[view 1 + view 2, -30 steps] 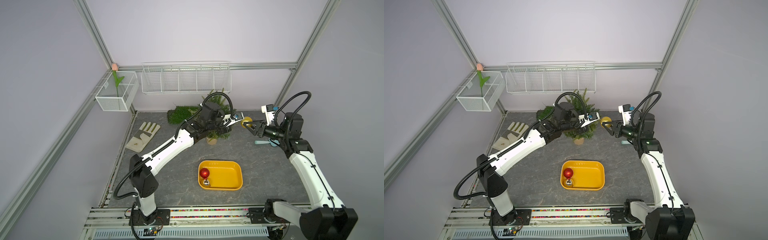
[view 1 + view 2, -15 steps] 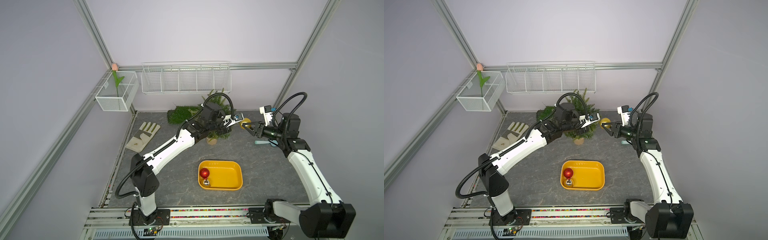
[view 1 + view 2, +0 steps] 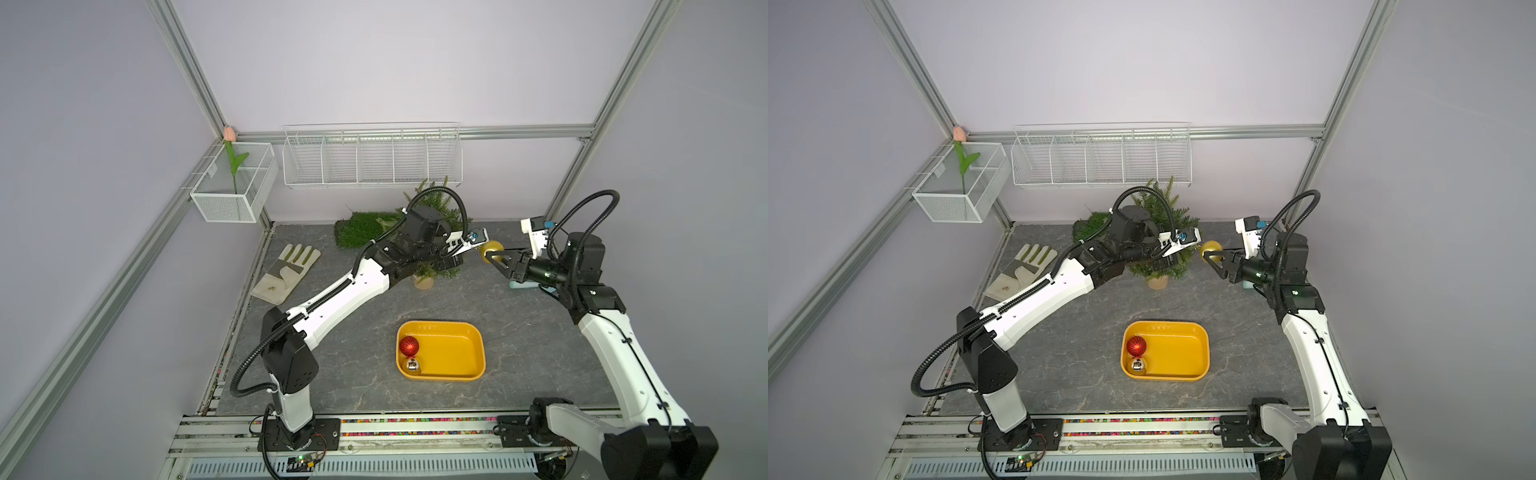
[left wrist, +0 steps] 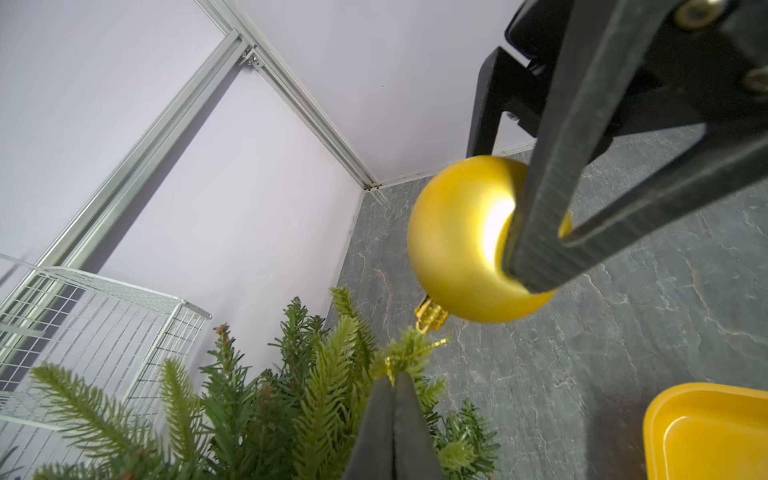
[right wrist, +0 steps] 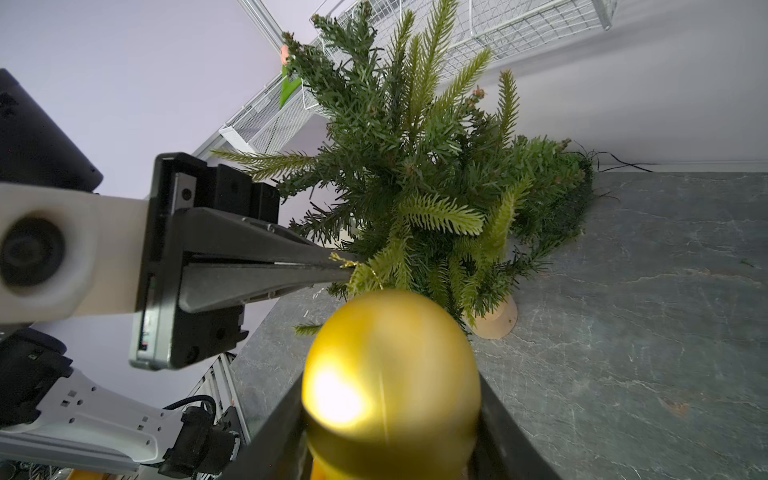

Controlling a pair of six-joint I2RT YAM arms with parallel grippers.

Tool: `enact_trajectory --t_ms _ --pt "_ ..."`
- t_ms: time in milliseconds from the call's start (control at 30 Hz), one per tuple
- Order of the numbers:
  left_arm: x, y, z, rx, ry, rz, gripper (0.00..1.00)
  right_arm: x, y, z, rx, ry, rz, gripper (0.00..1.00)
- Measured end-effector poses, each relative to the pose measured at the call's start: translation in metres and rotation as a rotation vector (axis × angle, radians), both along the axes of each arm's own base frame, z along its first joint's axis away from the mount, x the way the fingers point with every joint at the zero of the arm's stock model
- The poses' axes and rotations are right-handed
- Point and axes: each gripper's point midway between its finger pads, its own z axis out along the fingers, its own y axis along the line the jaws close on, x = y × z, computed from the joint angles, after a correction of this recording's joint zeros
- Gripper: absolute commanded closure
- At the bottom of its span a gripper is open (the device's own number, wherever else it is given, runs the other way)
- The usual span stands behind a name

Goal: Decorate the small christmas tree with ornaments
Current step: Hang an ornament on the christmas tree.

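I am working on the gold ball (image 4: 457, 241). My right pincer (image 3: 494, 255) grips it by its round sides and holds it up in the air, just beside the tree (image 3: 1163, 199). The tree stands upright on the table (image 3: 353, 353), near the back wall.

The ball's cap (image 4: 430, 316) points at the tree. A thin gold string (image 4: 434, 343) runs from the cap to a light green branch tip. My left pincer (image 5: 343, 266) is shut tight right there. It looks like it pinches the string at that tip. I cannot tell if the loop is around the tip or just beside it.

The red ball (image 3: 409, 345) and the silver ball (image 3: 412, 365) lie in the yellow tray (image 3: 440, 326), touching each other and well apart from the tree. I see no ball hanging on the tree yet.

So I think the step is hanging the first ball, and it is only partly done. Next the loop has to go over the branch tip and slide down the branch a bit. My left pincer has to guide the string on and then let go. Before it lets go, my right pincer has to open slowly, so the ball sinks onto its string.

I must be gentle. The tree has a small base, so a hard tug could tip it. The soft tip could also bend and let the string slip off.
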Motion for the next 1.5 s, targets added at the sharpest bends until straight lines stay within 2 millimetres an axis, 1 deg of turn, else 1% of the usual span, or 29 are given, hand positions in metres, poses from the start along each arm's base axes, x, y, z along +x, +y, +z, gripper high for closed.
enact_trajectory --t_ms 133,333,633,667,733,767,800,867,933,1033,1300,1500 --pt "0.002 0.001 -0.002 0.006 -0.003 0.009 0.98 0.000 0.005 -0.004 -0.004 0.008 0.019 0.56" --pt "0.007 0.005 -0.007 0.026 -0.005 0.044 0.98 0.005 0.015 -0.017 -0.017 0.039 0.045 0.56" --pt "0.017 0.011 -0.008 0.037 -0.027 0.108 1.00 0.014 0.008 -0.030 -0.056 0.065 -0.009 0.55" --pt "0.019 0.011 -0.007 0.038 -0.031 0.117 1.00 0.015 0.007 -0.032 -0.060 0.069 -0.016 0.51" --pt "0.021 0.012 -0.006 0.036 -0.037 0.129 1.00 0.016 0.006 -0.034 -0.067 0.075 -0.024 0.49" --pt "0.022 0.012 -0.006 0.035 -0.040 0.133 1.00 0.016 0.005 -0.035 -0.070 0.075 -0.027 0.46" --pt "0.022 0.012 -0.005 0.034 -0.043 0.135 1.00 0.017 0.005 -0.034 -0.070 0.075 -0.028 0.40" --pt "0.022 0.012 -0.005 0.033 -0.043 0.135 1.00 0.016 0.005 -0.034 -0.072 0.070 -0.027 0.25" --pt "0.022 0.012 -0.005 0.033 -0.042 0.134 1.00 0.016 0.005 -0.035 -0.074 0.071 -0.031 0.18" --pt "0.022 0.012 -0.005 0.032 -0.041 0.131 1.00 0.016 0.004 -0.035 -0.076 0.071 -0.036 0.15" --pt "0.020 0.011 -0.004 0.027 -0.036 0.122 0.98 0.013 0.004 -0.032 -0.077 0.060 -0.039 0.13" --pt "0.016 0.014 -0.003 0.016 -0.030 0.120 0.88 0.009 -0.001 -0.032 -0.094 0.060 -0.074 0.14"
